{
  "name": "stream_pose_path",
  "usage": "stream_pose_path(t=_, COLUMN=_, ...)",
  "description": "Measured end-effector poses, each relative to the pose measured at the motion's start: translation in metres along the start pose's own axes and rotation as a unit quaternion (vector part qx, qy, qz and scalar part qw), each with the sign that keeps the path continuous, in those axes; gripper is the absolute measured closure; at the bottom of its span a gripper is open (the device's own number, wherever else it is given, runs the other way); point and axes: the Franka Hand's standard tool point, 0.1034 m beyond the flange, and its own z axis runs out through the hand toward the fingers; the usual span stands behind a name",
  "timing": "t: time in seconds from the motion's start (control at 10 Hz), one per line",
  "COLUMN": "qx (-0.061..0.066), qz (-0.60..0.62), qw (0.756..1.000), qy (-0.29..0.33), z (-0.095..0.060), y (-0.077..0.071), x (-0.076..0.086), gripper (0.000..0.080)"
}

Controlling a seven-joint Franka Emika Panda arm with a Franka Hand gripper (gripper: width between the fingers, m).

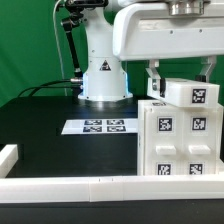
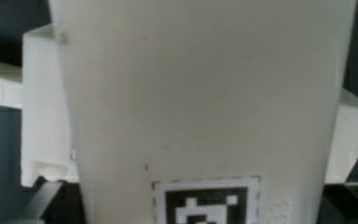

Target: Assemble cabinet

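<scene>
The cabinet body [image 1: 178, 145] is a large white box with several square tags, standing at the exterior view's right. A smaller white block [image 1: 192, 94] with a tag sits on top of it. My gripper [image 1: 180, 86] straddles this block, with one finger [image 1: 153, 80] against its side, and looks shut on it. In the wrist view the white block [image 2: 194, 100] fills the picture, its tag [image 2: 208, 203] at the edge. Only a sliver of each finger [image 2: 41, 196] shows there.
The marker board [image 1: 100, 126] lies flat on the black table in front of the robot base [image 1: 103, 78]. A long white rail [image 1: 70, 186] runs along the near edge, with a short white rail end [image 1: 8, 157] at the exterior view's left.
</scene>
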Motion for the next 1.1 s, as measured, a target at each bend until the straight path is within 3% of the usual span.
stream_pose_path(t=0.2, qx=0.003, qz=0.104, qw=0.995, qy=0.000, z=0.0004, y=-0.0002, x=-0.0001, gripper=0.0242)
stream_pose_path(t=0.6, qx=0.005, qz=0.284, qw=0.959, qy=0.012, z=0.0006, y=-0.0010, x=0.0029, gripper=0.0242)
stream_pose_path(t=0.9, qx=0.010, qz=0.424, qw=0.905, qy=0.009, z=0.0019, y=0.0012, x=0.0024, gripper=0.0242)
stream_pose_path(t=1.1, qx=0.011, qz=0.515, qw=0.857, qy=0.009, z=0.0018, y=0.0013, x=0.0026, gripper=0.0242)
